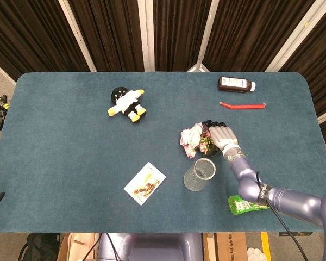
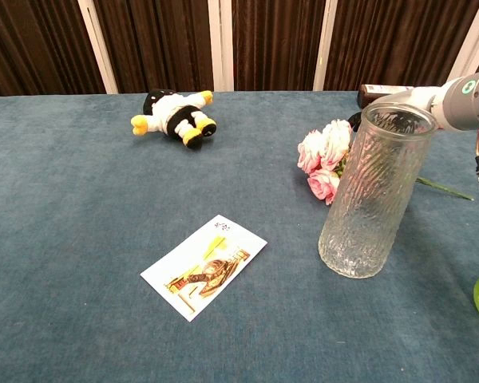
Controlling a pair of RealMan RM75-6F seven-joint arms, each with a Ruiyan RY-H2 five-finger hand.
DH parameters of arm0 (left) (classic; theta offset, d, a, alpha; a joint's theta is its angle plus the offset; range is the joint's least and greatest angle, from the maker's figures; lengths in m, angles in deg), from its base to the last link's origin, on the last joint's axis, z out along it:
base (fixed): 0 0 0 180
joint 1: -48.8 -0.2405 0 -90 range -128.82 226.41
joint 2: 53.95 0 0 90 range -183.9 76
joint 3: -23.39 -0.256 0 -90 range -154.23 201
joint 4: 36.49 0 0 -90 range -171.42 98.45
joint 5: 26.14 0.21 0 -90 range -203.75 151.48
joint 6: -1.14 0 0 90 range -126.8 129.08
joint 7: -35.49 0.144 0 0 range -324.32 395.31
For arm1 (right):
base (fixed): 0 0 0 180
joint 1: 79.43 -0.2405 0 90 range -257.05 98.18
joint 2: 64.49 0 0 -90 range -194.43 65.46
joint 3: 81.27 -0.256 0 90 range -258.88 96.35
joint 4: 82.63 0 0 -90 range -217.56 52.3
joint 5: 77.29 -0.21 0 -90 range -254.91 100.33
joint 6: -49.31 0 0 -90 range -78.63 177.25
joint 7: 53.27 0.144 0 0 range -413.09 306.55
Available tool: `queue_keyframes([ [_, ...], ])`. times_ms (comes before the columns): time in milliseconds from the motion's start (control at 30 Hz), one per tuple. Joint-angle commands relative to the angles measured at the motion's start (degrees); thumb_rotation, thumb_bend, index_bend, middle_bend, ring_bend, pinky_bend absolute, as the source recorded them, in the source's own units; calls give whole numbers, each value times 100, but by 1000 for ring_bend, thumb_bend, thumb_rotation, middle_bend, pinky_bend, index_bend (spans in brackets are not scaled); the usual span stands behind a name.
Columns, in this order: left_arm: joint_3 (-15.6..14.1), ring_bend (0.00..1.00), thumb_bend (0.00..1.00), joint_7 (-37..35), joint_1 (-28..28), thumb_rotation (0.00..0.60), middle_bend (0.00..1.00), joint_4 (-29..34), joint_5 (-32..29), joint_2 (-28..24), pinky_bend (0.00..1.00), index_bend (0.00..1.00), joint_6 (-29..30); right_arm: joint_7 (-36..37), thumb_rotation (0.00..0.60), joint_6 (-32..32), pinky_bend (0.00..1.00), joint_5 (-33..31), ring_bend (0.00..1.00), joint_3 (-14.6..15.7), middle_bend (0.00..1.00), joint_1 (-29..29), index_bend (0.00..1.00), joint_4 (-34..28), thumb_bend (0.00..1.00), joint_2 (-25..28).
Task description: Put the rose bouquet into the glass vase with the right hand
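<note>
In the head view, the right robot hand hangs over the leafy end of the rose bouquet, which lies on the table just behind the glass vase. The fingers point down toward the flowers, but I cannot tell whether they already hold the stems or only touch them. I think the step in hand is the grasp. To do it well, the fingers should close low around the stems, not on the soft blossoms, and the bouquet should then go up clear of the vase rim before it turns stem-down. In this view I count one bouquet, one vase, one plush penguin, one picture card, one brown bottle, one red pen and one green bottle.

In the chest view, the vase stands upright and empty, and it hides most of the hand. The roses lie behind its left side. Only a fingertip of the left hand shows, at the left edge of the head view.
</note>
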Motion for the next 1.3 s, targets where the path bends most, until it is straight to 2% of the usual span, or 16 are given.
queue_keyframes([
  [33, -3, 0, 197, 16, 6, 600, 0, -9, -2, 8, 0, 162, -9, -35, 600, 14, 0, -72, 40, 61, 28, -70, 1, 119, 118, -107],
  [400, -32, 0, 197, 60, 35, 600, 0, -38, 16, 34, 0, 170, -72, -155, 600, -315, 0, -18, 80, 145, 52, -214, 62, 722, 118, -743],
  [500, -34, 0, 197, 77, 45, 600, 0, -45, 12, 44, 0, 172, -89, -264, 600, -373, 0, -18, 122, 189, 85, -248, 92, 878, 118, -895],
  [600, -32, 0, 197, 93, 57, 600, 0, -52, -8, 52, 0, 175, -115, -386, 600, -412, 0, -53, 206, 218, 174, -281, 172, 1012, 118, -1021],
  [700, -31, 0, 197, 99, 66, 600, 0, -57, -17, 56, 0, 177, -130, -480, 600, -426, 1, -61, 311, 230, 294, -303, 311, 1061, 117, -1077],
  [800, -36, 0, 196, 96, 72, 600, 0, -59, -7, 60, 0, 179, -139, -496, 600, -554, 24, 64, 400, 193, 391, -288, 403, 1087, 118, -1140],
  [1000, -74, 0, 197, 52, 89, 600, 0, -51, 36, 43, 0, 184, -194, -382, 600, -584, 110, 182, 492, 51, 481, -206, 537, 1004, 123, -1135],
  [1300, -85, 0, 197, -2, 101, 600, 0, -52, 43, 28, 0, 188, -224, 369, 600, -486, 124, 576, 519, -397, 541, 87, 627, 834, 218, -953],
])
